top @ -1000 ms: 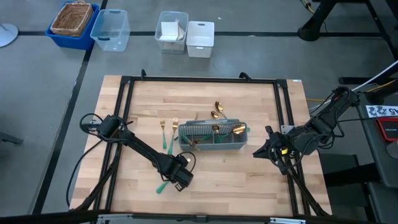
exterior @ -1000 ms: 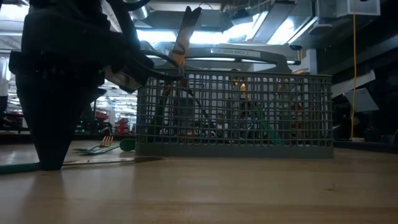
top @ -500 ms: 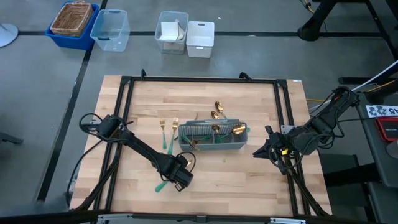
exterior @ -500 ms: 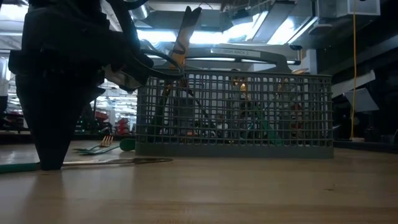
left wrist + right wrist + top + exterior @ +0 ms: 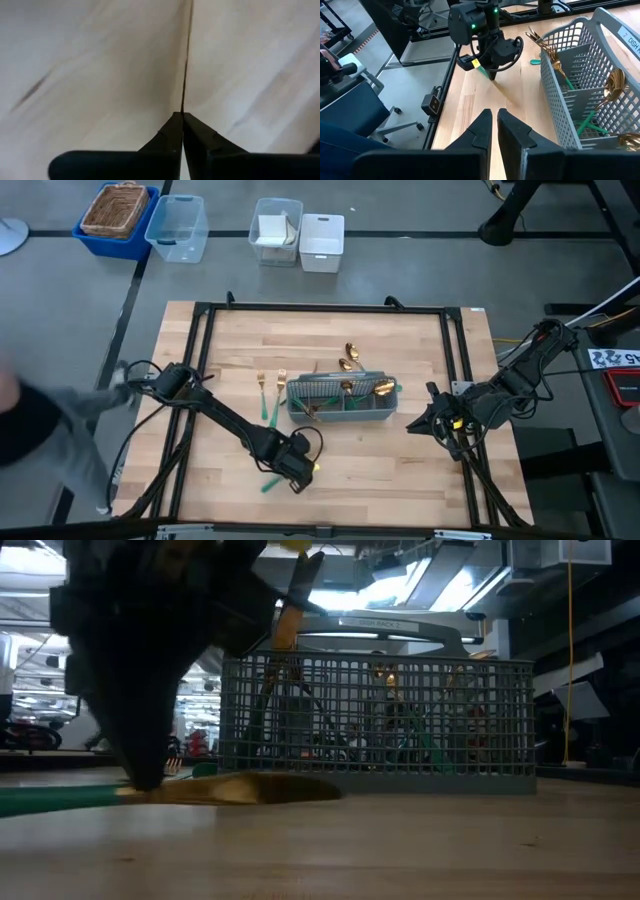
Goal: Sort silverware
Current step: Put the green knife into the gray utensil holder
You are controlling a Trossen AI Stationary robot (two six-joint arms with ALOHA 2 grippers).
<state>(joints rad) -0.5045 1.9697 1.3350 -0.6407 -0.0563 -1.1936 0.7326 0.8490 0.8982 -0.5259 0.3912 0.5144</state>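
Low view shows a knife (image 5: 200,790) held just above the table (image 5: 400,850), its teal-green handle trailing off to one side and its gold blade pointing toward the grey mesh caddy (image 5: 380,720) just behind it; the left gripper (image 5: 145,775) stands tip-down on the piece where handle meets blade. From the left wrist view the two dark fingers (image 5: 170,135) are pressed together with only a thin gold edge running out from between them, so the claw is clenched on the knife, which has just left the wood. From above, this pick-up sits near the table's front edge, in front of the caddy's left end, while two forks (image 5: 270,392) lie beside the caddy and two spoons (image 5: 349,358) lie behind it; several gold pieces already stand inside. The right gripper (image 5: 413,424) waits off the caddy's right end with its fingers nearly together, holding nothing. The step in hand looks like the grasp itself. Next the knife needs lifting clear, carrying over the caddy and lowering handle-first or blade-first into the compartment for knives; such a thin pinch could let it swivel.
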